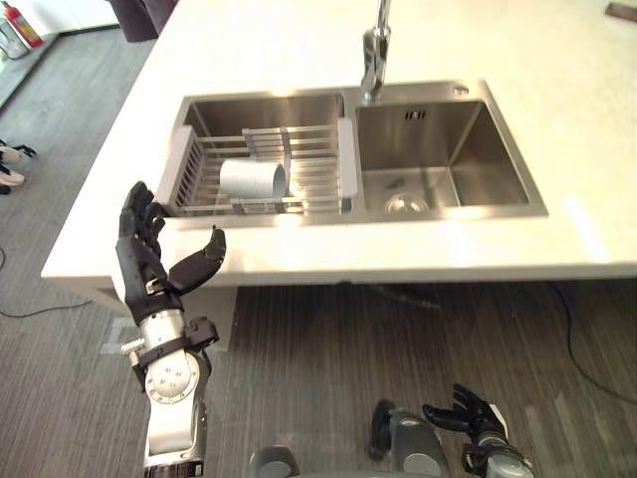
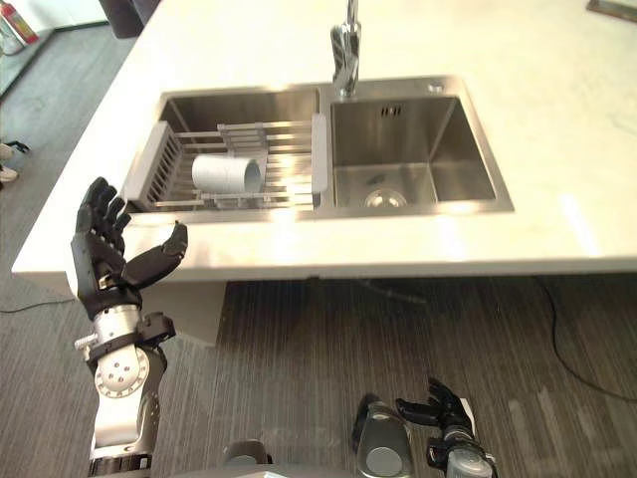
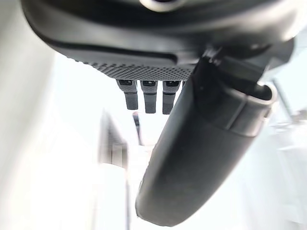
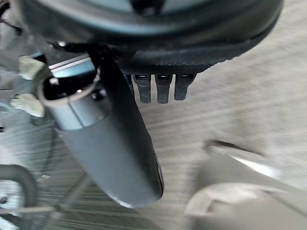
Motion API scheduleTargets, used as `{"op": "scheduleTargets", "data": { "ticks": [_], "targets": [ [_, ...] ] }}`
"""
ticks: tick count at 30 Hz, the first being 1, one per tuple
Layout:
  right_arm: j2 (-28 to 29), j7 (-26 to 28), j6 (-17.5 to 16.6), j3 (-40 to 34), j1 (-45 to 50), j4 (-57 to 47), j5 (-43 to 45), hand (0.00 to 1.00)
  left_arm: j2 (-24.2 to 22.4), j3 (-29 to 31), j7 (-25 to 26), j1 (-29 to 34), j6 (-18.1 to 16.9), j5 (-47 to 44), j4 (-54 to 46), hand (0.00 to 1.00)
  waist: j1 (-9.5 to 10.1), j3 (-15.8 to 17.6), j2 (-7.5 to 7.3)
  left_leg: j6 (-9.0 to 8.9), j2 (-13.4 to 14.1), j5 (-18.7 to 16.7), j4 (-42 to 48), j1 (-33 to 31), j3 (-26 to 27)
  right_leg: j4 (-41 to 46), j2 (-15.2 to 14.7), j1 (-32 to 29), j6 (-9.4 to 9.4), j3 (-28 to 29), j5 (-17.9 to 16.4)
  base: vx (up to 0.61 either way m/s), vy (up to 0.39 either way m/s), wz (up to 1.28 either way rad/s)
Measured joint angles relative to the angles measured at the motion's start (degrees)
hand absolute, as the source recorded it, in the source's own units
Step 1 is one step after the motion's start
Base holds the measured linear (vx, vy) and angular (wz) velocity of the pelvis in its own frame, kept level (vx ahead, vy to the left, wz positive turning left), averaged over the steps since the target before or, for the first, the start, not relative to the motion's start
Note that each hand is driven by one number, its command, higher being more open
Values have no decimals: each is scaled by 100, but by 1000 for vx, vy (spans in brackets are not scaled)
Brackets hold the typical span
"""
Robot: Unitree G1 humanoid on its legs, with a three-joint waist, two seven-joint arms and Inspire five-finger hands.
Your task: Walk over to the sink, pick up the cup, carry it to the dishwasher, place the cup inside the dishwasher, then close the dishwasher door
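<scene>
A white cup lies on its side in a wire drying rack set in the left basin of a steel double sink. My left hand is raised at the counter's near left edge, open, fingers straight and thumb spread, a short way in front and to the left of the cup and holding nothing. My right hand hangs low over the floor at the lower right, open and empty. In the wrist views, my left hand's fingers and my right hand's fingers are straight.
A chrome faucet stands behind the divider between the basins. The pale countertop stretches right and back. Grey wood-grain floor lies in front of the counter. A red extinguisher stands at the far left.
</scene>
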Motion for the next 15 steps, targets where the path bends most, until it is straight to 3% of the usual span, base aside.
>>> {"op": "scheduleTargets", "data": {
  "ticks": [3, 4, 5, 6, 7, 8, 9, 15],
  "targets": [
    [-115, 19, -132, -24, 82, -168, 21, 90, 378, 44, 16, -38, -43, 358, -427, 90, 58, -60, 16, 52, -70, -253, -786, -532, 407, -373, -49, 422, 52, -17, 32, 350, -2, 1],
    [-138, 37, -135, -97, 52, -152, 20, 90, 591, 44, 4, -112, -85, 481, -526, 90, 77, -74, 35, 122, -183, -214, -1519, -724, 467, -419, -126, 505, 71, -19, 37, 285, 141, 1],
    [-190, 46, -141, -127, 61, -148, 22, 90, 735, 41, -12, -186, -141, 590, -530, 90, 72, -101, 75, 298, -415, 439, -2840, -680, 499, -420, -211, 589, 198, -41, 38, 275, 168, 4],
    [-235, 60, -142, -126, 93, -152, 20, 90, 783, 35, -33, -215, -151, 619, -531, 90, 64, -153, 159, 403, -461, 1196, -3445, -668, 488, -427, -181, 635, 314, -44, 11, 274, 205, 1],
    [-197, 106, -135, -127, 110, -57, 19, 90, 967, 47, -71, -287, -170, 685, -494, 90, 50, -262, 199, 288, -530, 1584, -3809, -572, 502, -480, -186, 743, 623, -3, -176, 269, 174, 18],
    [-31, 133, -135, -115, 108, -36, 19, 90, 1194, 40, -129, -375, -152, 724, -430, 90, 20, -269, 15, 373, -743, 1641, -4004, -516, 504, -585, -343, 765, 660, 77, -206, 273, 161, 23],
    [70, 177, -135, -115, 111, -32, 18, 90, 1375, 47, -176, -396, -151, 797, -359, 90, 24, -278, -71, 392, -845, 1658, -4123, -497, 520, -671, -397, 766, 660, 139, -206, 215, 92, 25],
    [215, 335, -151, -114, 66, -25, 16, 90, 2555, -27, -839, -396, 34, 1254, -9, 90, 41, -286, -179, 327, -1064, 2010, -5101, 114, 870, -944, -452, 849, 717, 549, -103, 65, 13, -20]
  ]
}}
